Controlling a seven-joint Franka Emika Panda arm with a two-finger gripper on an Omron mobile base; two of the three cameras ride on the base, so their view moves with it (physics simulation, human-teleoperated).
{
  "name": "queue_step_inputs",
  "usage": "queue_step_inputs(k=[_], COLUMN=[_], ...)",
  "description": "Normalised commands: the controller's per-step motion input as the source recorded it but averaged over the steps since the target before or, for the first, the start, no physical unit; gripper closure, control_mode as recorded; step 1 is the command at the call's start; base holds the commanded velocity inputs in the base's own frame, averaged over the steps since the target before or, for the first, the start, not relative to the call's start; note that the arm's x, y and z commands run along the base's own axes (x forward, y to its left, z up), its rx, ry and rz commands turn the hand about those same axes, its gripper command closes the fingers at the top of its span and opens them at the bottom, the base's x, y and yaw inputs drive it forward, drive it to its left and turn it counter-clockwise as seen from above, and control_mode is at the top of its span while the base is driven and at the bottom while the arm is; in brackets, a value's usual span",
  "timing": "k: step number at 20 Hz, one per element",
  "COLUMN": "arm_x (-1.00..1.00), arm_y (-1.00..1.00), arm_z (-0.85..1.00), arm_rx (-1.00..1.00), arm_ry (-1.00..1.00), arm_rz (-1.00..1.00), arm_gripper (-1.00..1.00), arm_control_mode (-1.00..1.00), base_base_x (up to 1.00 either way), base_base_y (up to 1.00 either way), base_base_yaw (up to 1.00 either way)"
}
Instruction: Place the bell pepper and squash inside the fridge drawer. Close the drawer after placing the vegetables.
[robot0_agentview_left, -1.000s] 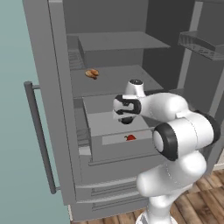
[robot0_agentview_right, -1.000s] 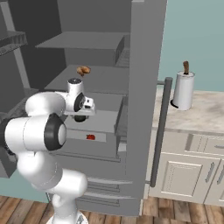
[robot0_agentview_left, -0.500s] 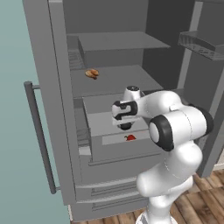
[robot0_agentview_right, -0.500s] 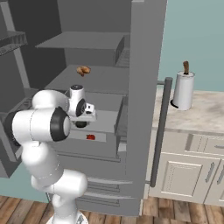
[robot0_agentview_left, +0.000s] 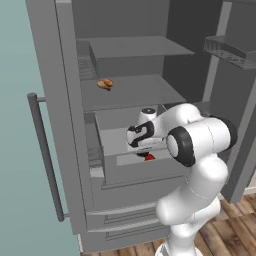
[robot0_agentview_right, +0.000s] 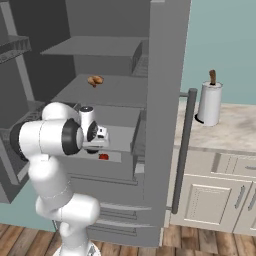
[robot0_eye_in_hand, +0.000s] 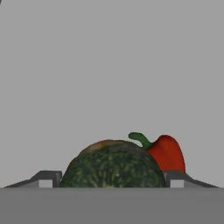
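- From my remote station I see the gripper (robot0_eye_in_hand: 113, 180) with its two fingertips (robot0_eye_in_hand: 48, 178) set on either side of the squash (robot0_eye_in_hand: 113, 165) — the dark green ball fills the gap between them, so I read the tool as grasping the squash.
- The squash sits low in the hand view, over the pale grey floor of the fridge drawer (robot0_eye_in_hand: 109, 70).
- The bell pepper (robot0_eye_in_hand: 167, 153) lies just behind and to one side of the squash in the hand view, glossy red with its green stem curling toward the squash; I cannot tell whether the two touch.
- In the left base view the arm reaches down into the open fridge drawer (robot0_agentview_left: 142, 172), and a small patch of the bell pepper (robot0_agentview_left: 149, 157) shows beside the wrist.
- The right base view gives the same — the bell pepper (robot0_agentview_right: 103, 156) rests inside the fridge drawer (robot0_agentview_right: 107, 167), which stands pulled out.
- An orange-brown lumpy food item (robot0_agentview_left: 105, 83) lies on the shelf (robot0_agentview_left: 135, 92) above the drawer, well apart from the gripper.
- A paper towel roll (robot0_agentview_right: 209, 103) stands upright on the counter (robot0_agentview_right: 235, 130) beside the fridge.
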Motion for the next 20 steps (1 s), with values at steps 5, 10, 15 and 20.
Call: queue_step_inputs(k=[5, 10, 15, 20], arm_x=[-0.27, -0.29, -0.15, 0.01], arm_y=[0.0, 0.02, 0.0, 0.05], arm_z=[-0.1, 0.11, 0.46, 0.6], arm_rx=[-0.01, 0.0, 0.0, 0.0], arm_ry=[-0.02, -0.1, -0.13, -0.17], arm_rz=[0.0, 0.0, 0.0, 0.0], arm_gripper=[-1.0, -1.0, -1.0, -1.0], arm_control_mode=[-1.0, -1.0, -1.0, -1.0], base_base_x=[0.0, 0.0, 0.0, 0.0], base_base_y=[0.0, 0.0, 0.0, 0.0], base_base_yaw=[0.0, 0.0, 0.0, 0.0])
